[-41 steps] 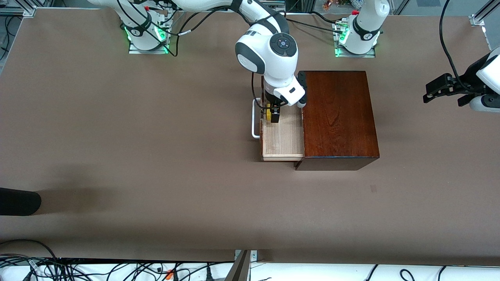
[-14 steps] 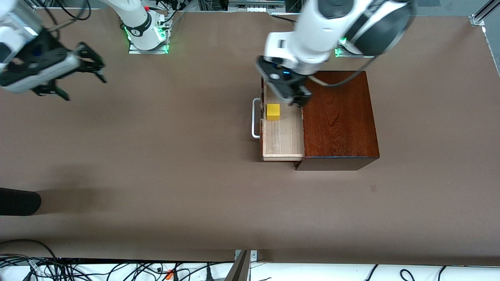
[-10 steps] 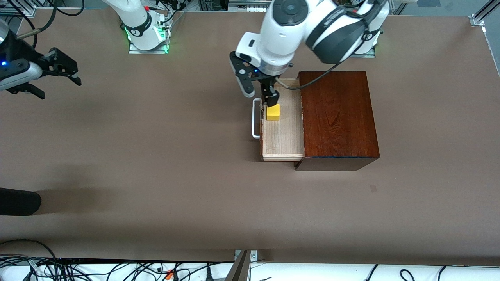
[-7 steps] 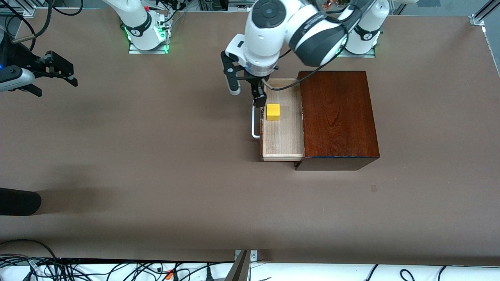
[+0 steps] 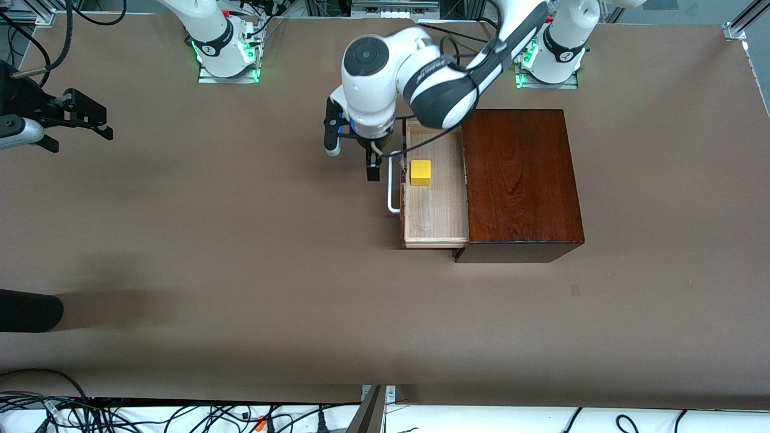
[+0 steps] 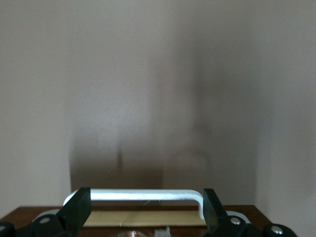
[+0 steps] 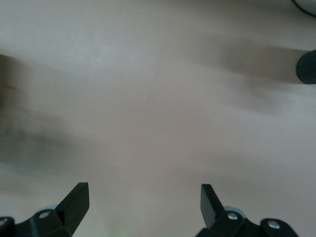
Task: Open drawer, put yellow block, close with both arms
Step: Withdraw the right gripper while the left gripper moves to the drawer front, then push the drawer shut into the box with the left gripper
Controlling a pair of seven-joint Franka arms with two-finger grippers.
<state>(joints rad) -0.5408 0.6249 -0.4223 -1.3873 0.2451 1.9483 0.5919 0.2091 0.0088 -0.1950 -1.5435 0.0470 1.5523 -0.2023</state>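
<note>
**Block Rests in Open Drawer as Left Arm Hangs at the Handle**

Hanging over the brown counter (image 5: 240,240) just in front of the pulled-out drawer (image 5: 436,210), the left end effector (image 5: 352,157) stood with its fingers spread wide and gripped nothing. In the left wrist view, the two black fingertips (image 6: 79,207) sat on either side of the white bar handle (image 6: 143,195), with the dark drawer front just past it. In the front view the handle (image 5: 393,183) lay close beside that end effector, toward the left arm's end of the counter. The yellow block (image 5: 420,172) sat on the pale tray floor, just inside the drawer front and a short way from the left end effector, apart from it. The tray jutted from the dark mahogany box (image 5: 520,180). The right end effector (image 5: 90,123) waited well apart, over bare counter at the right arm's end, its fingers (image 7: 76,200) likewise spread wide and empty.
</note>
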